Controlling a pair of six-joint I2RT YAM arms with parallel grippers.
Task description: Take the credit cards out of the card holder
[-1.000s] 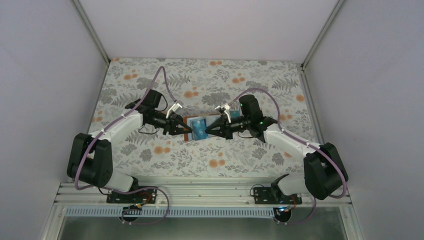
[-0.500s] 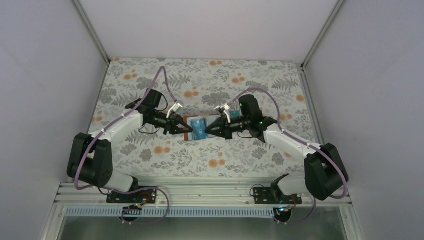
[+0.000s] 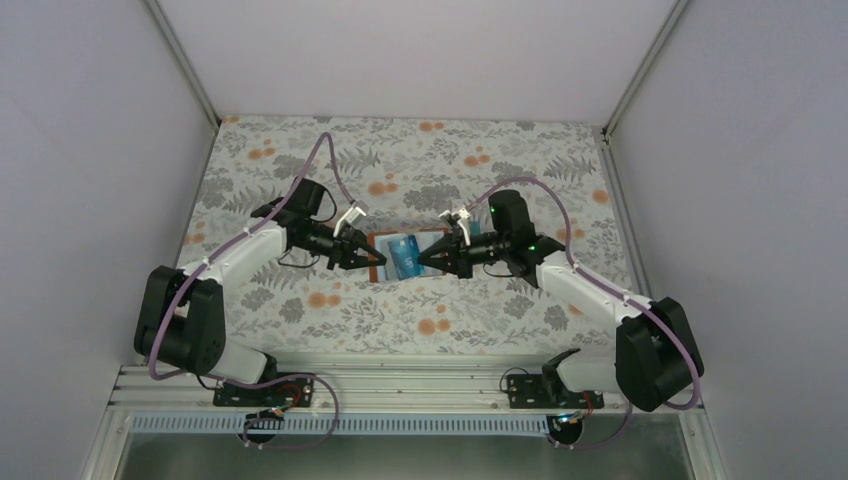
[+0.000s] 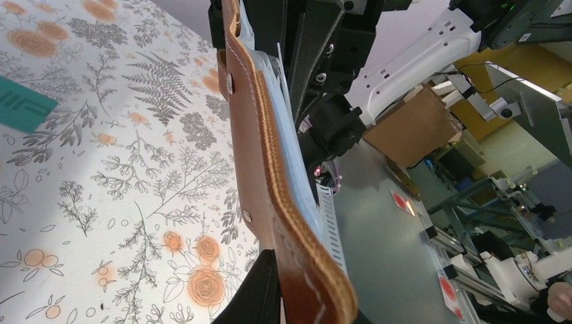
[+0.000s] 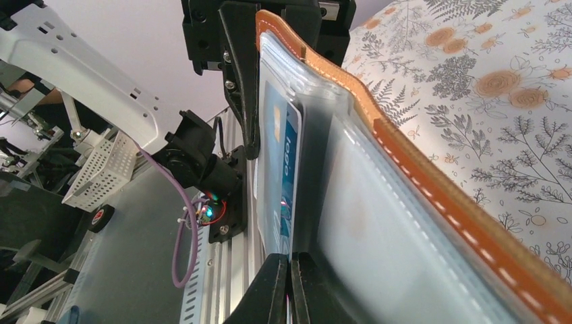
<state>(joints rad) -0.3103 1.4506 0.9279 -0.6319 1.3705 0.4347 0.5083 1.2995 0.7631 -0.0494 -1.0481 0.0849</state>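
Right wrist view: the card holder (image 5: 405, 229) is held open, its brown stitched rim and clear inner pockets facing the camera, with a blue card (image 5: 287, 162) standing partly proud of a pocket. The right gripper (image 5: 290, 270) has its jaws drawn narrow, closed on the near edge of that blue card as far as can be judged. The left gripper (image 3: 362, 256) is clamped on the opposite end of the card holder, one finger on either face of the leather. Top external view places the card holder between the two grippers over the middle of the worktop (image 4: 101, 202). Left wrist view shows a teal card (image 4: 23, 104) lying flat on the worktop, well apart from the card holder. No black or pink card can be made out in any view. Assessment: the step in hand is withdrawal of the blue card, with at least one card already out. The next move calls for the right gripper to open and grip again while the left arm anchors the leather. Risk noted: a skewed pull may bind the card in the pocket or drag the card holder from the left gripper.
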